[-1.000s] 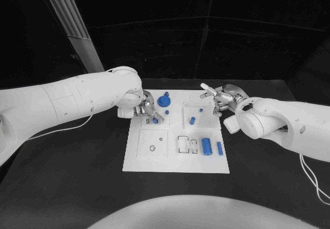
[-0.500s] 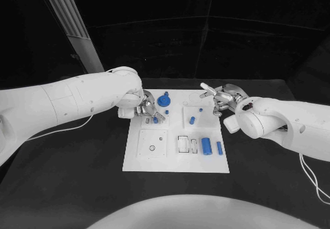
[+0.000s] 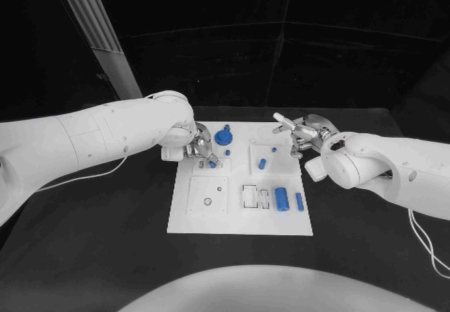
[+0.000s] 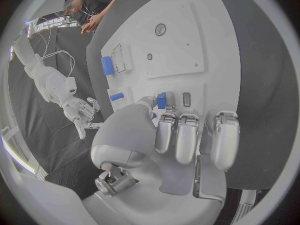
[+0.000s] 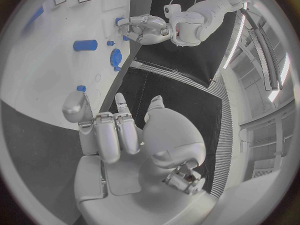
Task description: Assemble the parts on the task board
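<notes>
Pinching a small blue rectangular block [image 3: 212,164] at the white rectangular task board [image 3: 240,214]: left silver hand [image 3: 199,149]. Right silver hand [image 3: 302,135] beside the board's far right corner, fingers spread, holding nothing.

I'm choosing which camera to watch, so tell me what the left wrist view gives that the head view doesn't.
Left wrist view alone: the left hand pinching a small blue part beside a dark slot on the task board. Head view alone: the blue gear and the long blue peg. Both share the board, the blue cylinder and the right hand.
</notes>
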You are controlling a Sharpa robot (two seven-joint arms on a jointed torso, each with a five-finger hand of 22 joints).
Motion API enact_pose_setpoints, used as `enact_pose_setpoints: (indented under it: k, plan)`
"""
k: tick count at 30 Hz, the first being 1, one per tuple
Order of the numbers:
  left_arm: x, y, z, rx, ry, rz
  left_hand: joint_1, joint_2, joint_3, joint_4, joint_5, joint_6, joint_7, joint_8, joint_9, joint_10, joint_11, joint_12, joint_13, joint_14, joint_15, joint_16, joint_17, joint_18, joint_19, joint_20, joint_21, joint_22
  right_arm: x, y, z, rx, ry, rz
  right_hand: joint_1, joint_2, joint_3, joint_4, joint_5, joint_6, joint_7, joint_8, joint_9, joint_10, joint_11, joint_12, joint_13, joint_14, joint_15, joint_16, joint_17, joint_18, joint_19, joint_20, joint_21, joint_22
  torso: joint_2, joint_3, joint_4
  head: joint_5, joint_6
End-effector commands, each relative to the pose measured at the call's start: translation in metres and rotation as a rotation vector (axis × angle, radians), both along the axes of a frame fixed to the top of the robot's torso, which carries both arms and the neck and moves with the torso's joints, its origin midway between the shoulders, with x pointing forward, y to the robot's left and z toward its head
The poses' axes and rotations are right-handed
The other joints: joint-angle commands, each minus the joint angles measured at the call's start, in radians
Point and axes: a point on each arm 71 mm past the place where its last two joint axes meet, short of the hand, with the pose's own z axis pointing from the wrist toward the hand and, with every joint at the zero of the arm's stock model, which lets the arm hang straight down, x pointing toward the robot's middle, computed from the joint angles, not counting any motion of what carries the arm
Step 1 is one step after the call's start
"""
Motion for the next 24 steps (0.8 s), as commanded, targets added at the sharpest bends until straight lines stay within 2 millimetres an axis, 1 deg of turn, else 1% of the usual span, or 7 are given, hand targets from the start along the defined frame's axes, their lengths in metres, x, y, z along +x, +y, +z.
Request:
enact_pose_setpoints:
  k: [1, 3, 4, 9, 15, 21, 24]
  plan:
    - [-0.0022, 0.0009, -0.0043, 0.018, 0.015, -0.007, 0.015, 0.000, 0.014, 0.000, 0.060, -0.003, -0.002, -0.007, -0.002, 0.106, -0.005, 0.002, 0.263, 0.104, -0.004, 0.003, 0.263, -0.007, 0.107, -0.003, 0.004, 0.263, -0.0002, 0.0013, 0.0011, 0.001, -0.003, 0.010, 0.003, 0.009, -0.007, -0.001, 0.006, -0.001, -0.002, 0.007, -0.001, 0.053, -0.006, 0.002, 0.214, 0.038, -0.007, 0.000, 0.185, 0.005, -0.007, -0.001, -0.006, 0.090, 0.000, 0.0001, 0.0002, 0.000, -0.001]
    - [-0.0022, 0.0010, -0.0044, 0.018, 0.016, -0.007, 0.019, -0.002, 0.022, -0.001, 0.085, -0.003, -0.002, -0.007, -0.002, 0.106, -0.005, 0.002, 0.263, 0.104, -0.005, 0.003, 0.263, -0.007, 0.107, -0.003, 0.004, 0.263, -0.0001, 0.0013, 0.0011, 0.001, -0.003, 0.010, 0.003, 0.009, -0.007, -0.001, 0.007, -0.001, -0.002, 0.007, -0.001, 0.053, -0.006, 0.002, 0.214, 0.038, -0.007, 0.000, 0.185, 0.006, -0.008, -0.001, -0.006, 0.090, 0.000, 0.0000, 0.0000, 0.000, -0.001]
    - [-0.0022, 0.0010, -0.0044, 0.018, 0.016, -0.007, 0.023, -0.006, 0.029, -0.001, 0.113, -0.003, -0.003, -0.008, -0.002, 0.106, -0.005, 0.002, 0.263, 0.104, -0.005, 0.003, 0.263, -0.007, 0.107, -0.004, 0.004, 0.263, -0.0001, 0.0013, 0.0011, 0.001, -0.003, 0.010, 0.003, 0.010, -0.008, -0.001, 0.007, -0.001, -0.002, 0.007, -0.001, 0.053, -0.006, 0.002, 0.214, 0.038, -0.007, 0.000, 0.185, 0.006, -0.008, -0.001, -0.008, 0.090, 0.000, 0.0000, 0.0000, 0.000, -0.001]
    - [-0.0020, 0.0011, -0.0042, 0.014, 0.014, -0.007, 0.030, -0.012, 0.052, -0.003, 0.157, -0.002, -0.003, -0.007, -0.001, 0.106, -0.006, 0.002, 0.263, 0.104, -0.006, 0.003, 0.263, -0.007, 0.107, -0.005, 0.004, 0.263, 0.0000, 0.0013, 0.0010, 0.001, -0.003, 0.010, 0.003, 0.010, -0.008, -0.001, 0.007, -0.001, -0.002, 0.007, -0.001, 0.053, -0.006, 0.002, 0.214, 0.038, -0.007, 0.000, 0.185, 0.006, -0.008, -0.001, -0.008, 0.090, 0.000, 0.0001, 0.0005, 0.000, -0.001]
    - [-0.0015, 0.0020, -0.0038, 0.001, 0.005, -0.002, 0.048, -0.013, 0.086, -0.005, 0.170, -0.002, -0.005, -0.004, 0.002, 0.106, -0.008, 0.002, 0.263, 0.104, -0.007, 0.003, 0.263, -0.007, 0.107, -0.006, 0.004, 0.263, 0.0000, 0.0008, 0.0010, 0.000, -0.003, 0.009, 0.003, 0.010, -0.008, -0.001, 0.007, -0.001, -0.002, 0.007, -0.002, 0.052, -0.006, 0.001, 0.213, 0.038, -0.007, 0.000, 0.185, 0.006, -0.009, -0.001, -0.008, 0.090, 0.000, 0.0000, 0.0004, 0.001, 0.001]
    - [-0.0006, 0.0074, -0.0028, -0.015, -0.012, 0.015, 0.072, -0.022, 0.120, -0.008, 0.118, 0.002, -0.006, 0.005, 0.009, 0.106, -0.009, 0.002, 0.263, 0.104, -0.009, 0.003, 0.263, -0.007, 0.107, -0.008, 0.004, 0.263, 0.0003, 0.0005, 0.0008, 0.000, -0.003, 0.008, 0.003, 0.010, -0.008, -0.001, 0.007, -0.001, -0.002, 0.007, -0.002, 0.052, -0.006, 0.001, 0.213, 0.038, -0.007, 0.000, 0.185, 0.006, -0.009, -0.001, -0.008, 0.090, -0.001, -0.0001, 0.0010, 0.000, -0.001]
    - [-0.0005, 0.0100, -0.0023, -0.020, -0.017, 0.021, 0.084, -0.027, 0.128, -0.008, 0.044, 0.005, -0.008, 0.010, 0.012, 0.106, -0.011, 0.002, 0.263, 0.104, -0.010, 0.003, 0.263, -0.007, 0.107, -0.009, 0.004, 0.263, 0.0004, 0.0005, 0.0008, -0.001, -0.003, 0.007, 0.003, 0.010, -0.008, -0.001, 0.007, -0.001, -0.002, 0.007, -0.002, 0.052, -0.006, 0.001, 0.213, 0.038, -0.007, 0.000, 0.185, 0.006, -0.009, -0.001, -0.008, 0.090, -0.001, 0.0005, 0.0007, -0.001, -0.001]
